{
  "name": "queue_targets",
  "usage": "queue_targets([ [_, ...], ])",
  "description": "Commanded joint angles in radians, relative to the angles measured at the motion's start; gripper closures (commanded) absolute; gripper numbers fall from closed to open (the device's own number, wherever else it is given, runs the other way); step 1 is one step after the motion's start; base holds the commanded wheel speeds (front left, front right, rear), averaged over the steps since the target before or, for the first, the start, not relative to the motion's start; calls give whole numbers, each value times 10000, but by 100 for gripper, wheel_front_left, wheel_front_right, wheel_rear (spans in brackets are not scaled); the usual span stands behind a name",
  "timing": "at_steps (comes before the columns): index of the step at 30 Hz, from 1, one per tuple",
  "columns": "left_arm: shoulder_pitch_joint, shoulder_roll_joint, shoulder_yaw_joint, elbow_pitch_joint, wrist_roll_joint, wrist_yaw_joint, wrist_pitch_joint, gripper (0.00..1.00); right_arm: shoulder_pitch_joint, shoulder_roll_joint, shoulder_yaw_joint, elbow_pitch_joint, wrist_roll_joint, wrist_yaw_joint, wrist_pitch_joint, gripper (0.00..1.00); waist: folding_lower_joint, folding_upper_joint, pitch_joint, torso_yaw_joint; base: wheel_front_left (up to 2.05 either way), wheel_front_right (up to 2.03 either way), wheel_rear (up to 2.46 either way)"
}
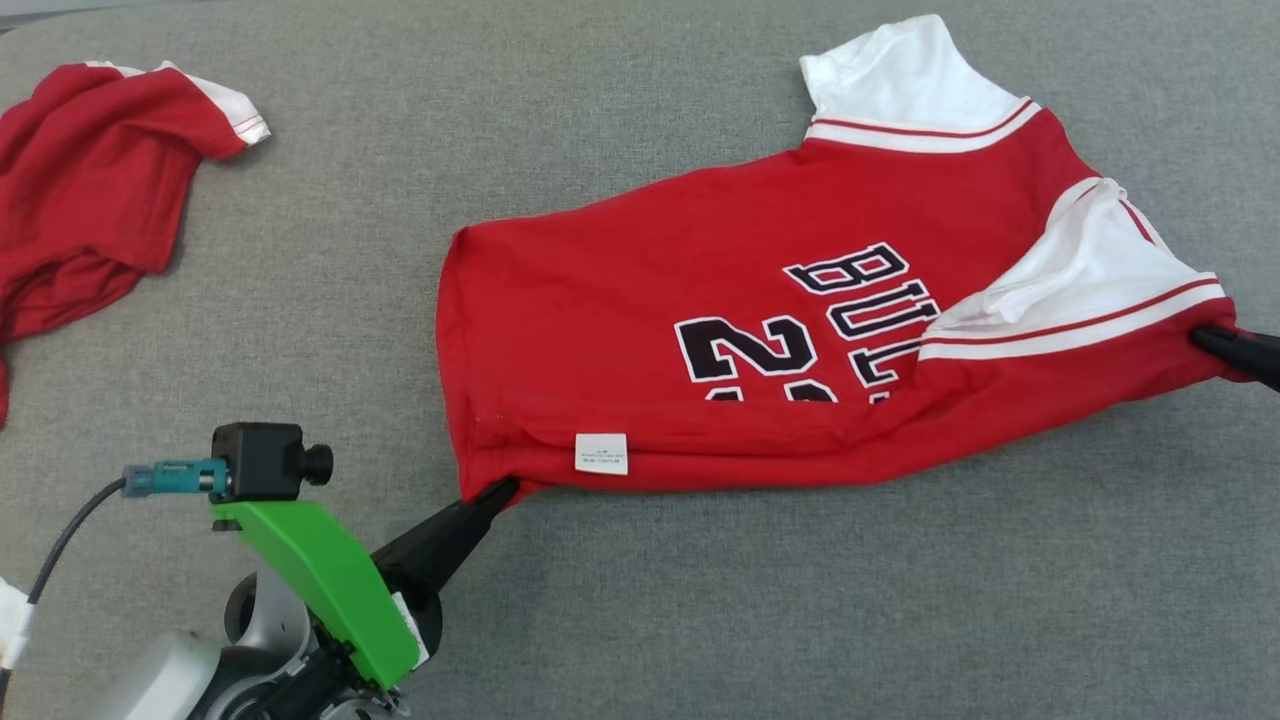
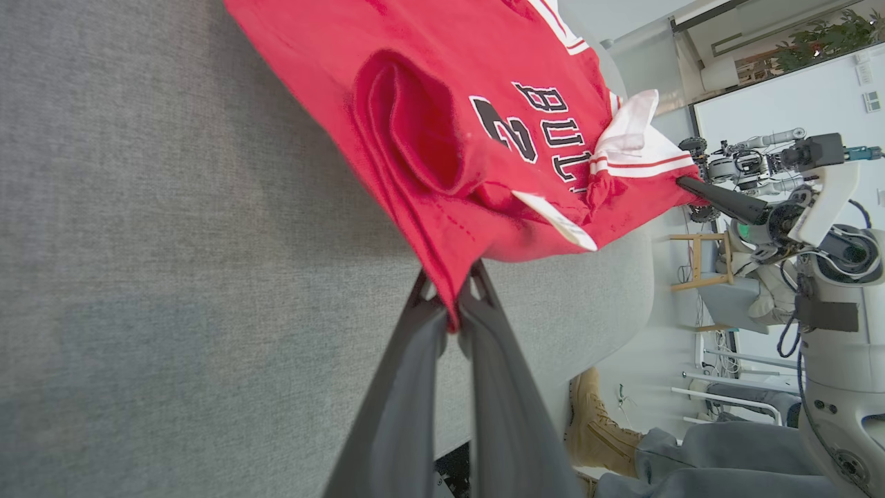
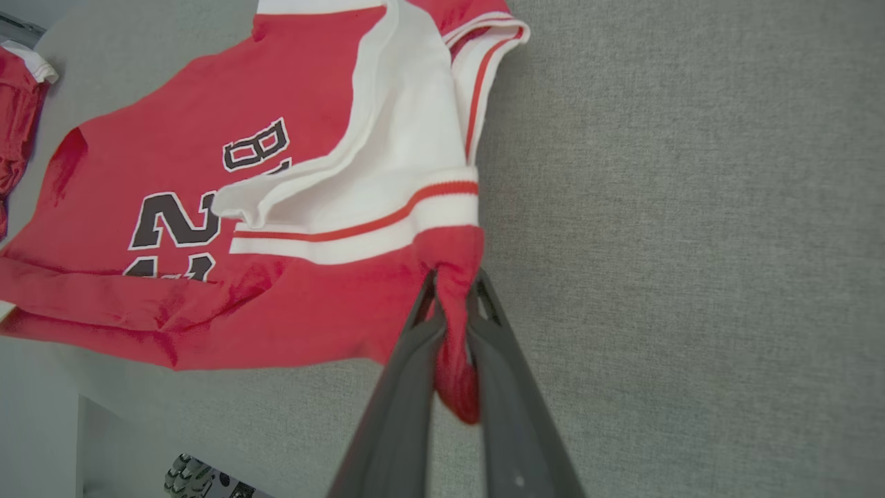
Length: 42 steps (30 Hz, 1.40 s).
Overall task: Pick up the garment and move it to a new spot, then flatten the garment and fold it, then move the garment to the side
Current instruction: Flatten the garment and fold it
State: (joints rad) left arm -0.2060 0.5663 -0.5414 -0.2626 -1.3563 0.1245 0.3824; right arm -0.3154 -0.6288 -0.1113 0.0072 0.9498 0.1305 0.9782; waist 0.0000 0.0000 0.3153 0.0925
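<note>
Found garment (image 1: 640,300) spread on counter (image 1: 800,600), hem corner and sleeve edge pinched by clenched left hand (image 1: 508,487) and right hand (image 1: 1200,337); judged liable to slip from seemingly shallow left bite if pulled taut.

The jersey (image 1: 700,330) blocks the right half of the worktop (image 1: 330,330), pinched at its near hem corner by the left claw (image 1: 505,487) and at its right end by the right claw (image 1: 1200,337). A second red garment (image 1: 80,190) lies crumpled by the far left corner. Between the two runs a wide bare lane of grey cloth, and the strip along the near edge is bare too. Beyond the worktop's edge are a person's boot (image 2: 598,422) and legs.
</note>
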Motion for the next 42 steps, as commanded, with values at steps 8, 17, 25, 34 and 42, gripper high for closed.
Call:
queue_targets([
  [8, 1020, 647, 560, -856, -909, 52, 178, 100, 1036, 446, -1600, -469, -264, 2, 1416, 100, 0, 0, -247, -53, 0, 0, 0],
  [17, 2152, 625, -151, -310, -141, 155, -236, 100, 2734, 1319, -1919, -1417, -723, 3, 1587, 100, 0, 0, -2, -191, 0, 0, 0],
  [25, 2430, 351, -711, 549, 979, 225, -936, 0, 3730, 1060, -1242, -1500, -1443, 2, 412, 0, 0, 0, 73, -232, 0, 0, 0],
  [34, 1917, 1210, -398, -706, 2837, 1253, -1715, 0, 2762, -240, -1486, -2661, -1220, 2, -292, 0, 0, 0, 332, -261, 0, 0, 0],
  [42, -1693, 470, -585, 559, 3932, 1334, -738, 0, -1043, -788, 173, -2145, -2433, 3, 15, 0, 0, 0, 1874, 332, 0, 0, 0],
])
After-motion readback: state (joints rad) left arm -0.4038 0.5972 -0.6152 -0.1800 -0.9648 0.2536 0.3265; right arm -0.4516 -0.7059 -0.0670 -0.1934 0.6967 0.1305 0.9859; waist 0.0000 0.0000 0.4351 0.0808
